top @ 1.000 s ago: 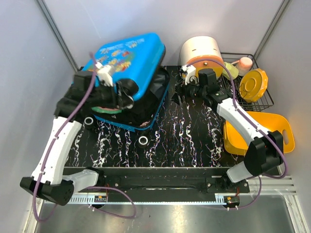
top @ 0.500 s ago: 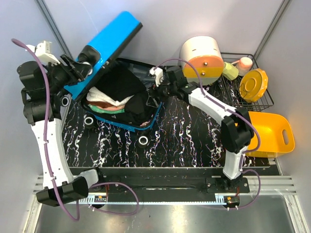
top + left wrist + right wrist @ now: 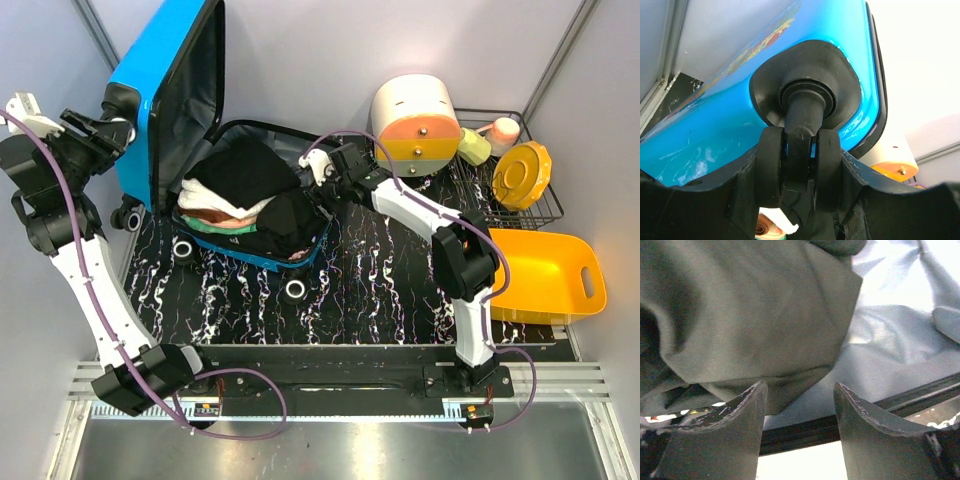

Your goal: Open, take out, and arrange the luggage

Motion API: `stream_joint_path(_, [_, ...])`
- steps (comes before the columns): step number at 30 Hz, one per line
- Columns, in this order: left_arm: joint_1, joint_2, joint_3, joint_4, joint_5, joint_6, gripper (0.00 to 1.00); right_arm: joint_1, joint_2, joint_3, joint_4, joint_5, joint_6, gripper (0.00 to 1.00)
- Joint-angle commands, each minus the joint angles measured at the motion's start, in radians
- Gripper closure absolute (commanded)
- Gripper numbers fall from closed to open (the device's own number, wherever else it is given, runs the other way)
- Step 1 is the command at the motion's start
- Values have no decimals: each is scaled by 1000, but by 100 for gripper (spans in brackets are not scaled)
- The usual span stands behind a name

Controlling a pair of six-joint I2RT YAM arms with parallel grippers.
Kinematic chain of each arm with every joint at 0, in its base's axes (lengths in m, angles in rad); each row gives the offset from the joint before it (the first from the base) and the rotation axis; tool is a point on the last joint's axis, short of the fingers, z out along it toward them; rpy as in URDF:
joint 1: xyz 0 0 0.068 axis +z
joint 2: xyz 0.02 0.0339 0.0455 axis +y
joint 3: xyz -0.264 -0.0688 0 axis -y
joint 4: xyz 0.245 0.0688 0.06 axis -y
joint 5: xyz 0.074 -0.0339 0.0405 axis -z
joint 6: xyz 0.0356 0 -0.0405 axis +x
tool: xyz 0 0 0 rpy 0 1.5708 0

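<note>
Top external showed the luggage (image 3: pixel 165 90) at ten o'clock, lid upright; your left gripper (image 3: pixel 105 120) clamped its wheel (image 3: pixel 799 160), your right gripper (image 3: pixel 800 410) gaped empty at the clothes (image 3: pixel 250 195). Had that wheel rolled free, the lid could have dropped onto your right arm.

Landmark: I take the bright-blue hard-shell fish-print luggage (image 3: pixel 150 90), its lid upright on the left.
Inside it: folded clothes (image 3: pixel 245 190).
Right, behind: white-and-orange round drawer box (image 3: pixel 415 115).
Right, in front: yellow plastic basin (image 3: pixel 545 275).
</note>
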Motion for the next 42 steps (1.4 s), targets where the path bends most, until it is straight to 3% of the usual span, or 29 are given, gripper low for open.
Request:
stream_joint_path(1, [70, -56, -17, 53, -177, -6, 100, -89, 38, 37, -100, 188, -24, 36])
stream_joint_path(8, [161, -109, -28, -51, -332, 89, 100, -139, 75, 182, -108, 183, 5, 33])
stream_joint_path(11, [178, -128, -51, -58, -346, 111, 100, -144, 61, 217, -123, 180, 63, 18])
stream_joint_path(17, [207, -133, -94, -64, -375, 120, 100, -153, -15, 225, -191, 88, 322, 7])
stream_joint_path(28, [225, -32, -117, 17, -323, 140, 98, -147, 26, 170, -201, -7, 393, 9])
stream_joint_path(35, [225, 42, -43, -88, -289, 207, 54, -148, 12, 182, -201, -58, 390, 6])
stream_joint_path(36, [224, 28, -42, -129, -298, 221, 33, -150, 5, 182, -200, -59, 383, 6])
stream_joint_path(39, [231, -15, -39, -235, -352, 273, 7, -150, -31, 173, -200, -58, 364, 5])
stream_joint_path(42, [253, -42, -25, -382, -395, 329, 1, -148, -63, 156, -200, -53, 352, 4])
